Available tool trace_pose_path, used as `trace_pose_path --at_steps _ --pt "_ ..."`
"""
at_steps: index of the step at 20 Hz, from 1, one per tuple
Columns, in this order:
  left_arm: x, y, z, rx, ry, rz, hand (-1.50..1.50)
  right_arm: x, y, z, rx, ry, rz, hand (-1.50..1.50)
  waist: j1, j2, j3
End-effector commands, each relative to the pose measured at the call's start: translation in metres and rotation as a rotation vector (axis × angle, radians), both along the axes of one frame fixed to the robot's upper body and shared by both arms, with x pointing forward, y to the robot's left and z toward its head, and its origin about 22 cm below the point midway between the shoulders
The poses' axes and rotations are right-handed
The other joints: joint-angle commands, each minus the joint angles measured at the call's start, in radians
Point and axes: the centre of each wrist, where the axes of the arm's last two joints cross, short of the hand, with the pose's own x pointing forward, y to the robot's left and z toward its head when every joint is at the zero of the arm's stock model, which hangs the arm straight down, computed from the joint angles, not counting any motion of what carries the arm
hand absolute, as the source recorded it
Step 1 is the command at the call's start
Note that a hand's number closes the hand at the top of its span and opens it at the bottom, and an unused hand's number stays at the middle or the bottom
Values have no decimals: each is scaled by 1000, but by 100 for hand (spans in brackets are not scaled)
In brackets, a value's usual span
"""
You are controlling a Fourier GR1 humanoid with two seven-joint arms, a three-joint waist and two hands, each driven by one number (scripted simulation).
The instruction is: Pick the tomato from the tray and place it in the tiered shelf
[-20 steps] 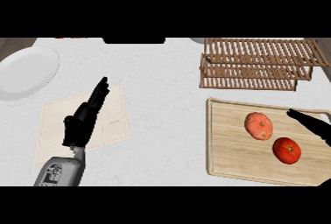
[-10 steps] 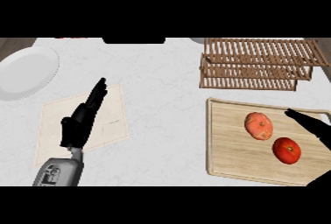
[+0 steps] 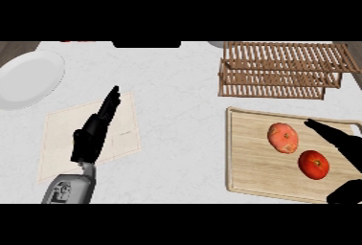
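Two tomatoes lie on the wooden tray (image 3: 252, 162) at the right: a paler red one (image 3: 283, 138) and a deeper red one (image 3: 314, 164) nearer the front. My right hand (image 3: 342, 143) hovers over the tray's right side, fingers straight and pointing up-left, its tips just right of the paler tomato and above the darker one; it holds nothing. The wooden tiered shelf (image 3: 283, 70) stands at the back right, behind the tray. My left hand (image 3: 95, 132) rests open over the left of the counter, fingers straight.
A white plate (image 3: 27, 79) sits at the back left. A pale cloth mat (image 3: 87, 135) lies under my left hand. The white counter (image 3: 178, 119) stretches between mat and tray.
My right hand has shifted slightly left and lower across the tray, nearer the tomatoes. The left hand and the tomatoes have stayed where they were.
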Motion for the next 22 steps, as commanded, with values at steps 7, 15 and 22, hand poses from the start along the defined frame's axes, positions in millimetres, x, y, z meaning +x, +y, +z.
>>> trace_pose_path --at_steps 7,15,22 --pt "-8 10 -6 12 3 15 0 -2 -2 -25 -8 32 31 -150 0 0 0" --pt "19 15 15 2 9 14 0 2 3 -25 -109 -1 132 150 -3 0 0" --pt "1 20 -4 -1 -4 -4 0 -8 75 -38 -58 -62 1 150 -8 -2 -1"
